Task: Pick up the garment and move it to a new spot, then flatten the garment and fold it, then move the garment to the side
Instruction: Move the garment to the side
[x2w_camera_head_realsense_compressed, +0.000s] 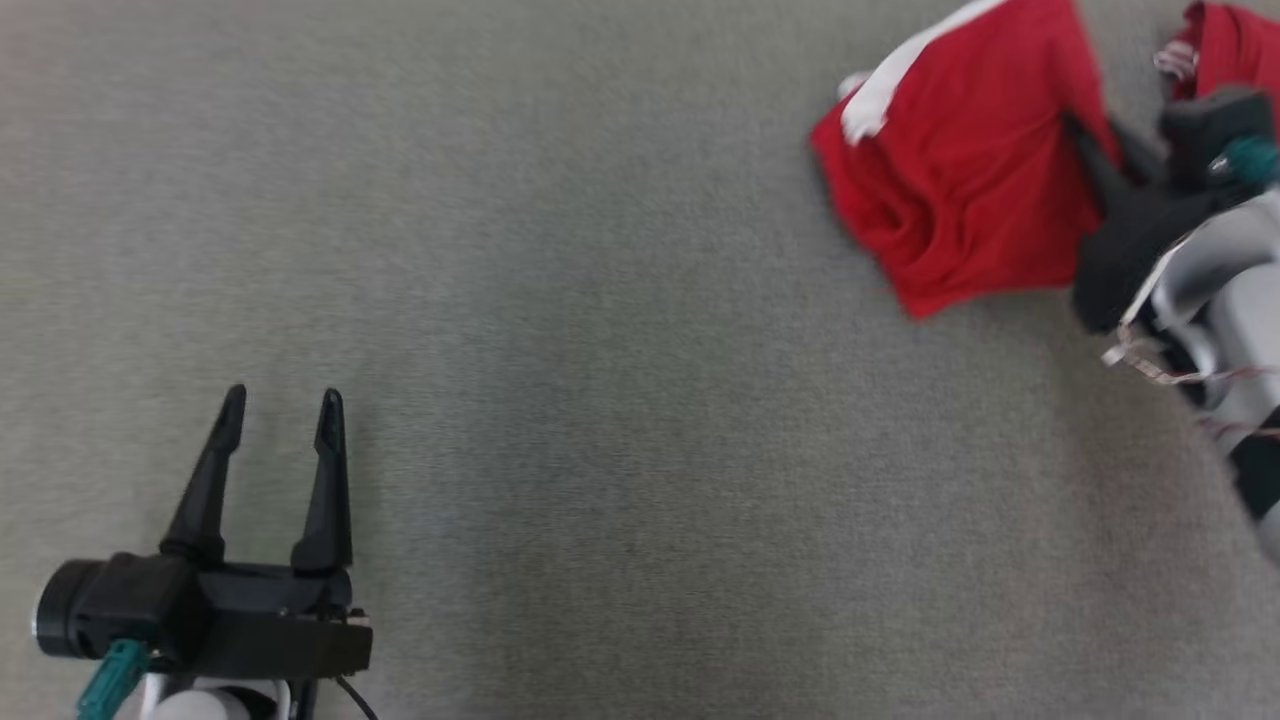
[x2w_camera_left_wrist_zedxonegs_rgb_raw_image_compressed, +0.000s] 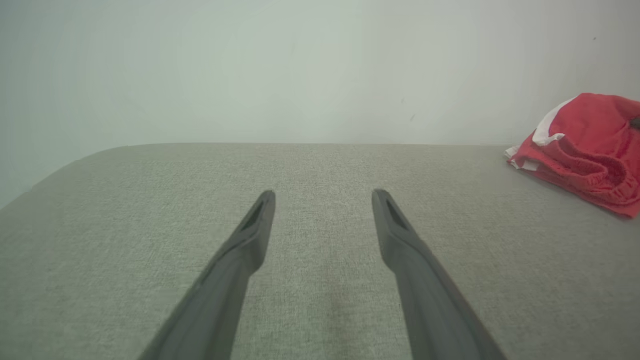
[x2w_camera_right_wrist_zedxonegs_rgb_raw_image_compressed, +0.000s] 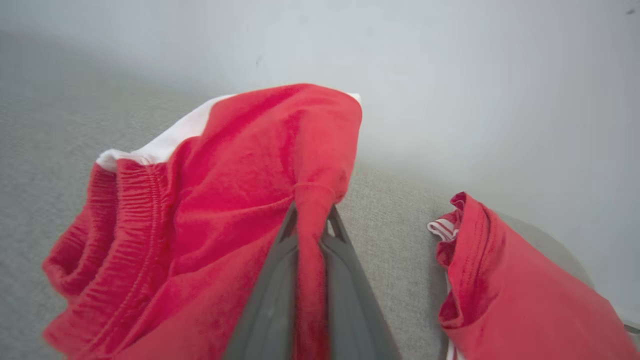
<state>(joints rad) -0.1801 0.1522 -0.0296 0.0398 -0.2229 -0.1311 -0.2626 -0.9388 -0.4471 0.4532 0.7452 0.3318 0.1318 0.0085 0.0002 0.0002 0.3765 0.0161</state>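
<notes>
The garment (x2w_camera_head_realsense_compressed: 960, 170) is a pair of red shorts with a white band, bunched up at the far right of the grey cloth surface. My right gripper (x2w_camera_head_realsense_compressed: 1085, 140) reaches in from the right edge and is shut on a fold of it. In the right wrist view the two dark fingers of the right gripper (x2w_camera_right_wrist_zedxonegs_rgb_raw_image_compressed: 311, 212) pinch a ridge of red cloth of the garment (x2w_camera_right_wrist_zedxonegs_rgb_raw_image_compressed: 225, 200), which is drawn up into a peak. My left gripper (x2w_camera_head_realsense_compressed: 280, 400) is at the lower left, open and holding nothing. The left wrist view has the left gripper (x2w_camera_left_wrist_zedxonegs_rgb_raw_image_compressed: 324, 195) apart over bare cloth, with the garment (x2w_camera_left_wrist_zedxonegs_rgb_raw_image_compressed: 585, 150) far off to the right.
A second red piece (x2w_camera_head_realsense_compressed: 1235, 45) with white striped trim lies just beyond the held one, and shows as a separate red piece (x2w_camera_right_wrist_zedxonegs_rgb_raw_image_compressed: 500, 285) in the right wrist view. The grey surface (x2w_camera_head_realsense_compressed: 600, 300) stretches wide between the grippers. A pale wall (x2w_camera_left_wrist_zedxonegs_rgb_raw_image_compressed: 320, 70) rises behind its rounded far edge.
</notes>
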